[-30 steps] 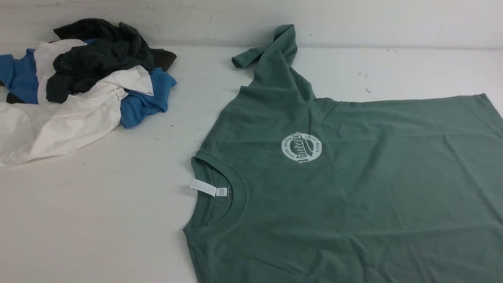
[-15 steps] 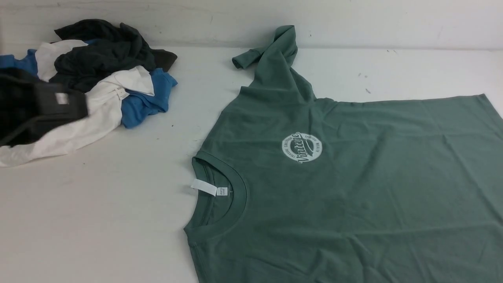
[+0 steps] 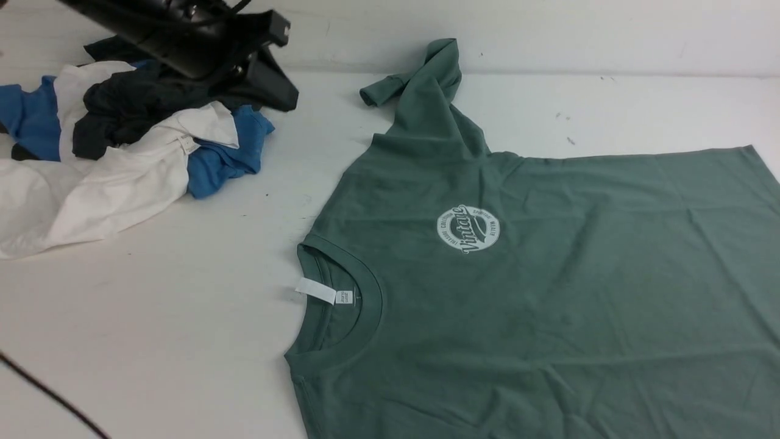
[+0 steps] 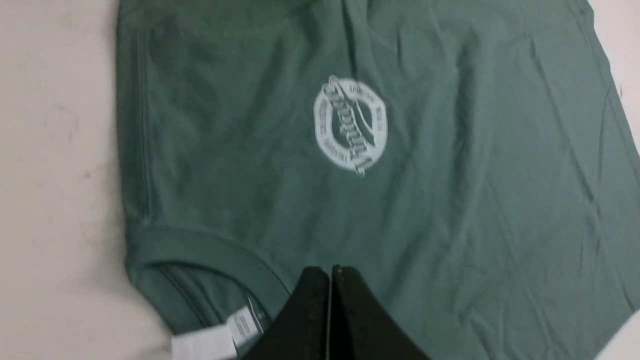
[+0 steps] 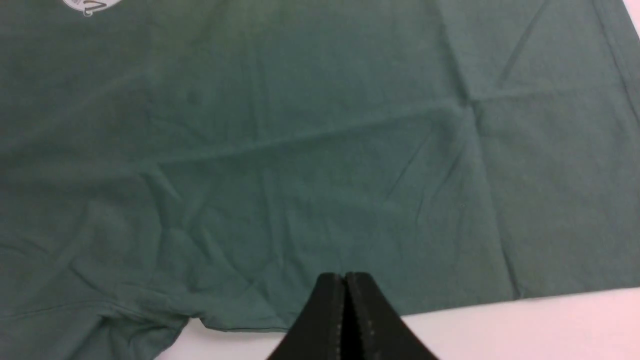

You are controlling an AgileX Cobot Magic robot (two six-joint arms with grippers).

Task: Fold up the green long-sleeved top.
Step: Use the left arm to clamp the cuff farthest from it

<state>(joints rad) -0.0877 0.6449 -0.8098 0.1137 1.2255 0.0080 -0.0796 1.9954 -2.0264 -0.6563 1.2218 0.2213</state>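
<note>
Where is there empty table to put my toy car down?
The biggest bare patch of table is near-left, between the clothes pile and the collar of the green long-sleeved top. A strip lies far-right, between the top's far edge and the wall. Crowded: the pile's corner, left arm near it.

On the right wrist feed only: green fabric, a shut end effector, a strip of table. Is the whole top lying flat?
Observer: No. On the green top, the far sleeve is twisted and bunched by the back wall.
Operator: Left end effector?
Observer: The left end effector is shut, holding nothing.
Operator: Anything else around?
Observer: A garment pile, blue, white and black, sits far left, apart from the top.
</note>
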